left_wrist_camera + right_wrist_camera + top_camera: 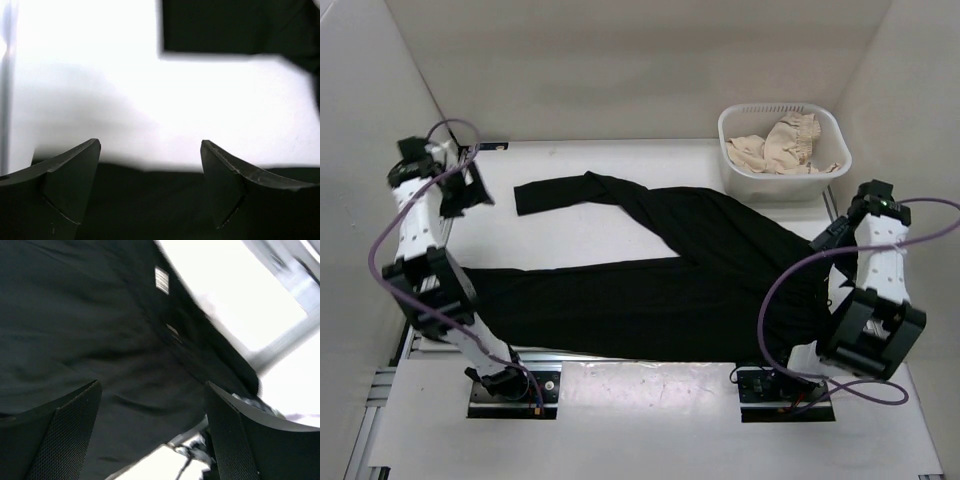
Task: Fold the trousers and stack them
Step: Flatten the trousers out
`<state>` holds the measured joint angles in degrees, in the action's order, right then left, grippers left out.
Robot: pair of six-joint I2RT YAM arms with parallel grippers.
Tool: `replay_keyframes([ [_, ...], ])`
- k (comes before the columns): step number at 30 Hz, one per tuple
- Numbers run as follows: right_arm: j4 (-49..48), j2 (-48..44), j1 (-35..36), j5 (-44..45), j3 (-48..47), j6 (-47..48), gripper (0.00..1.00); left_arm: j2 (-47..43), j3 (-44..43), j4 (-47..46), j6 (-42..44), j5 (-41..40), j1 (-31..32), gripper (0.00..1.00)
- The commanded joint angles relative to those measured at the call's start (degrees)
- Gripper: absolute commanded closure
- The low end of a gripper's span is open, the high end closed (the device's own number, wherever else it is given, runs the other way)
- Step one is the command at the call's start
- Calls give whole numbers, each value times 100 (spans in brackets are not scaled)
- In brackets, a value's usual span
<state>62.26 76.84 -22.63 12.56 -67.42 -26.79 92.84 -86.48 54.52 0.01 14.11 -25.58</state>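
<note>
left arm (pixel 420 225): elbow folded, forearm reaching toward 10 o'clock
left hand (pixel 468 188): fingers (pixel 70 175) spread wide
right arm (pixel 880 255): elbow folded, at 3 o'clock
right hand (pixel 828 238): fingers (pixel 65 425) spread wide

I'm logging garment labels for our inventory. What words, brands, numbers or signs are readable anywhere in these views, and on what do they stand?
No text can be read in any view.
White label on the black trousers, right wrist view: printed lines, too blurred to read.
Smaller tag lower on the same trousers: too small and blurred to read.
White basket, top view: no lettering shows.
</note>
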Motion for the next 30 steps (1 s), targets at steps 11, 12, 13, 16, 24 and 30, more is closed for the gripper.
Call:
replay_keyframes([
  [11,-2034,2369,3589,-859,-1895,1139,26,4145,-3474,-1329,-1,-733,2022,0],
  [12,-2112,2728,3764,-860,-2063,1210,26,4233,-3377,-1417,-1,-873,2092,0],
  [13,-2113,2940,4079,-860,-2256,1272,24,4303,-3315,-1479,-1,-1031,2093,0],
  [16,-1946,3845,4503,-791,-3170,1413,18,4489,-3192,-1480,-1,-1330,2093,30],
  [24,-2236,5033,4802,-1202,-3840,1193,21,3672,-1813,-1647,-1,-1270,2093,84],
  [30,-2236,5131,5356,-1440,-3700,1316,72,2609,-882,-1699,-1,-1384,2093,80],
])
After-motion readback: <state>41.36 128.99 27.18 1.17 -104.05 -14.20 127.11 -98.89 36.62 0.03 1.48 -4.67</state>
